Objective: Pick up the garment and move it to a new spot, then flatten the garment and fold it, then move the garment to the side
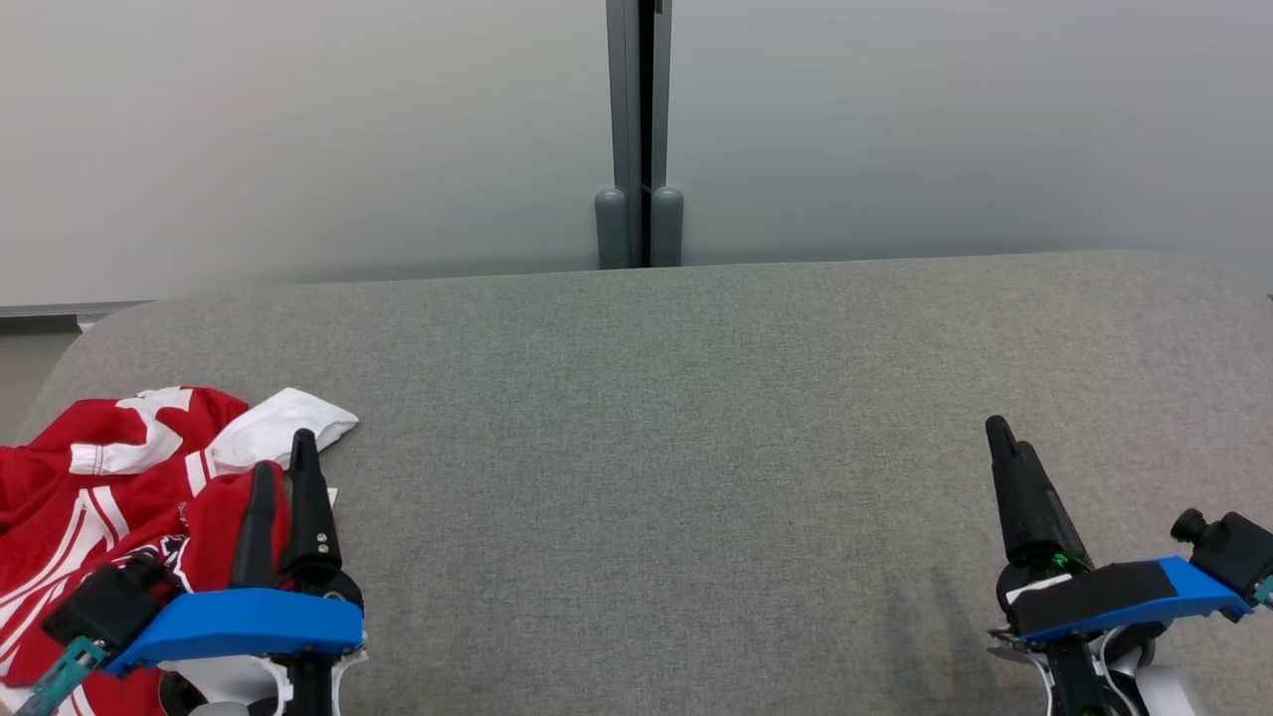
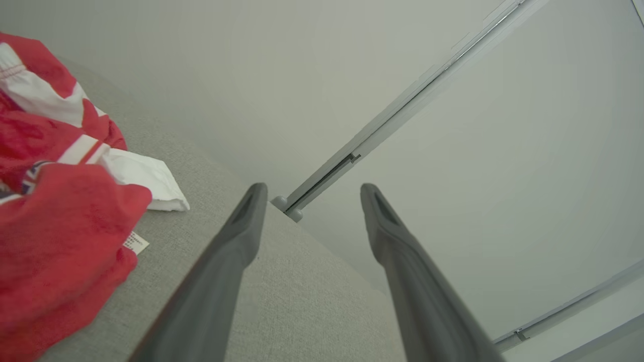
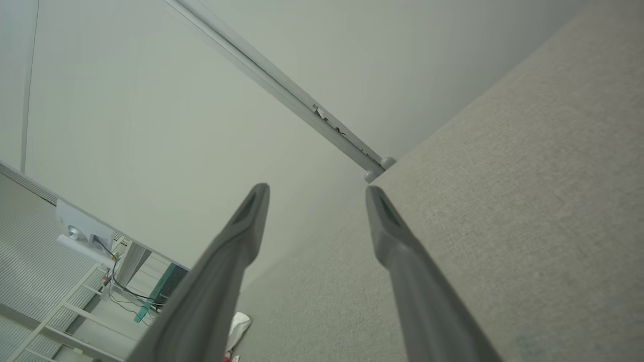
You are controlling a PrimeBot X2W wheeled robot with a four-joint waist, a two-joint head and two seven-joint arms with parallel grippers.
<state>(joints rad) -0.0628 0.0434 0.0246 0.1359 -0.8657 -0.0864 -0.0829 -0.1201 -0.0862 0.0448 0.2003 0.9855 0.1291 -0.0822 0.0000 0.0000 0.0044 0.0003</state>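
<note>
The garment (image 1: 109, 497) is a crumpled red shirt with white stripes and a white sleeve. It lies at the near left of the grey fabric surface (image 1: 656, 447). The left wrist view has the garment (image 2: 55, 221) at its left edge, with a small white label poking out. My left gripper (image 1: 283, 462) hovers at the garment's right edge, open, nothing between its fingers (image 2: 236, 236). My right gripper (image 1: 1006, 443) stands open over bare fabric at the near right, far from the garment, and its fingers (image 3: 392, 236) hold nothing.
A pale partition wall with a grey vertical post (image 1: 639, 129) stands behind the surface. The surface has rounded far corners. Beyond its left side, the right wrist view has a floor with cables and a table frame (image 3: 126, 281).
</note>
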